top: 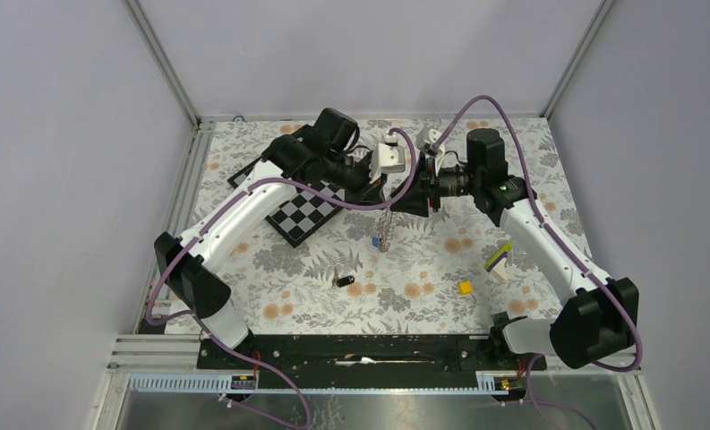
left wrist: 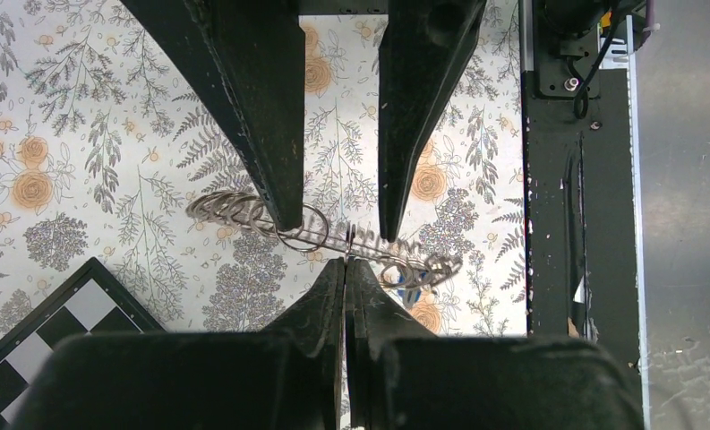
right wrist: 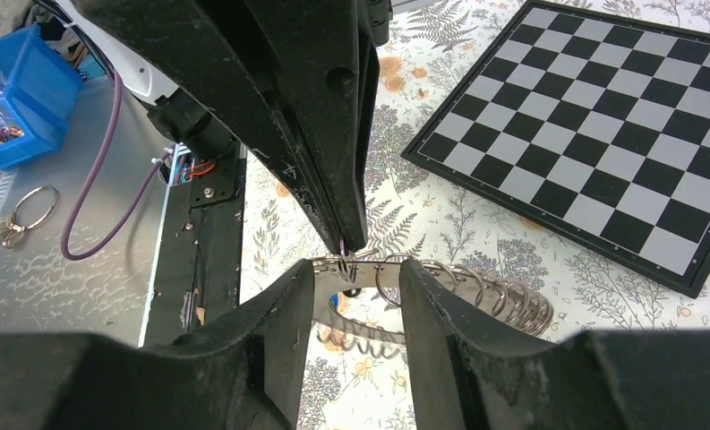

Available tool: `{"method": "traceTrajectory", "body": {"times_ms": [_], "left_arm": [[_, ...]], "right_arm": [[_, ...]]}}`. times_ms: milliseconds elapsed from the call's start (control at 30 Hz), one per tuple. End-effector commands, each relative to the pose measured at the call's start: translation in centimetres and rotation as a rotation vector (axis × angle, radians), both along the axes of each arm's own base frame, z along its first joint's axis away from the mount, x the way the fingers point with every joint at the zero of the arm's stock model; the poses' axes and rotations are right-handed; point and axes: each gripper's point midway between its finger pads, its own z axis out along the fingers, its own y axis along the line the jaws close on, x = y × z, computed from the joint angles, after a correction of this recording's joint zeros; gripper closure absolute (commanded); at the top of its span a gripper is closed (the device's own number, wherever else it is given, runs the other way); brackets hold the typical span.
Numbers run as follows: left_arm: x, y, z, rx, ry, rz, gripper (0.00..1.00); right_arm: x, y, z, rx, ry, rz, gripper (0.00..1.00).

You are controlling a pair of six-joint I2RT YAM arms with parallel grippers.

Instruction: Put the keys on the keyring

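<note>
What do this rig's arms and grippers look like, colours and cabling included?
The left arm and right arm have white link shells and black joint housings, each trailing a purple cable. A green light shows on the right arm. The left gripper and right gripper are black, with tapering wedge-shaped fingers.

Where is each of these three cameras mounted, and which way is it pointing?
Top external: fixed above and behind the bases, looking down on the table; both arms show whole.
Left wrist: on the left arm, looking down past its own shut left gripper at the keyring.
Right wrist: on the right arm, looking past its own open right gripper toward the chessboard.
Shared: both wrist views show the keyring and the other arm's fingers.
</note>
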Motion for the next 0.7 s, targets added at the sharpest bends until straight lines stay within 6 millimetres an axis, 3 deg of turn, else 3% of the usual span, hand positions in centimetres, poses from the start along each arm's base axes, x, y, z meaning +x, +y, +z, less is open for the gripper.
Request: {"method": "traceTrajectory", "body": {"times_ms": [0, 267, 400, 533, 667], "left_arm": [[-0.03, -1.11, 3.08, -0.098, -0.050, -0.026, 1.00], [-0.27, -1.22, 2.94, -0.108, -0.034, -0.030, 1.00], [-0.37, -1.27, 2.81, -0.108, -0.025, -0.033, 1.00], [-0.33, -1.07, 2.77, -0.114, -0.019, -0.036, 1.00], [-0.22, -0.46, 3.04, -0.165, 0.001, -0.042, 1.00]], "right_arm": [[-0.15, 0.27, 0.20, 0.000, -0.036, 0.006, 0.54], [-0.18, 0.52, -0.07, -0.003, -0.025, 0.004, 0.63], [-0.12, 0.56, -0.07, -0.005, -0.025, 0.001, 0.77], [0.06, 0.57, -0.07, -0.004, -0.027, -0.007, 0.98], [-0.03, 0.71, 0.14, 0.014, 0.000, -0.006, 1.00]]}}
